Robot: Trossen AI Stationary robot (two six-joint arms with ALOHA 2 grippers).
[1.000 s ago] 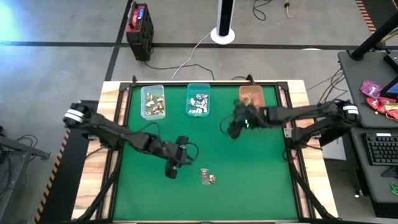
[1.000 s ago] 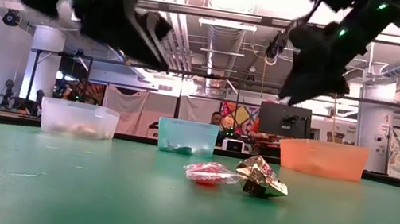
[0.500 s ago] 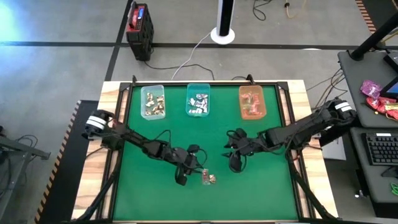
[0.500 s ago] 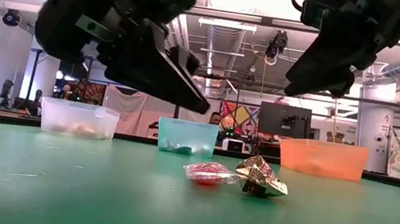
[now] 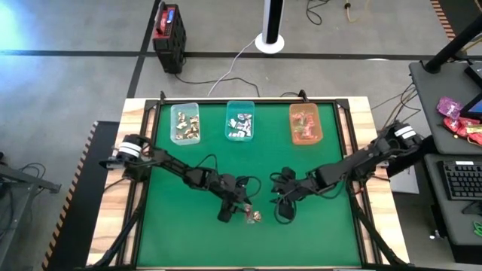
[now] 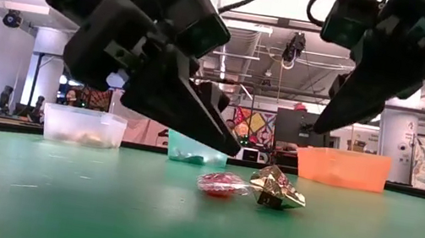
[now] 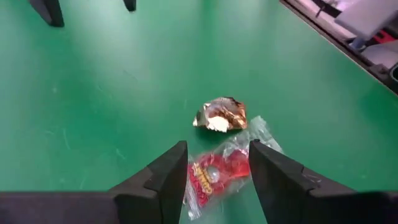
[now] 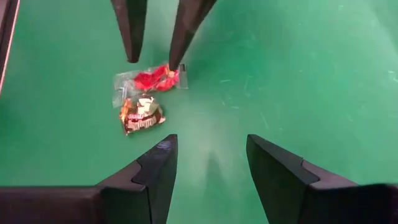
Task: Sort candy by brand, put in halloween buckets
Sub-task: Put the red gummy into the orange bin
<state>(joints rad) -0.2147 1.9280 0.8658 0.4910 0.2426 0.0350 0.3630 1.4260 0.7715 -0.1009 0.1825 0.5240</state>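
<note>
Two candies lie side by side on the green mat: a red one in clear wrap (image 7: pixel 214 174) (image 5: pixel 248 214) and a gold-brown one (image 7: pixel 221 115) (image 5: pixel 257 217). My left gripper (image 7: pixel 217 146) (image 6: pixel 230 146) is open and hangs just above the red candy, one finger on each side of it. My right gripper (image 8: pixel 208 140) (image 5: pixel 283 212) is open and higher up, to the right of both candies (image 8: pixel 143 99). Three buckets stand along the far edge, each with candy inside: pale clear (image 5: pixel 185 123), teal (image 5: pixel 240 120), orange (image 5: pixel 305 124).
Open green mat (image 5: pixel 188 241) lies all around the two candies. Beyond the table, a red-and-black box (image 5: pixel 169 30) and a white stand base (image 5: pixel 269 39) sit on the floor. A desk with a keyboard (image 5: pixel 461 181) and pink packets (image 5: pixel 452 113) stands to the right.
My left gripper has come down and gone toward the table's right and near edge, ending over the red candy. My right gripper has swung away from the orange bucket toward the near edge and the candies, sinking and tipping further down. The candies have not moved.
</note>
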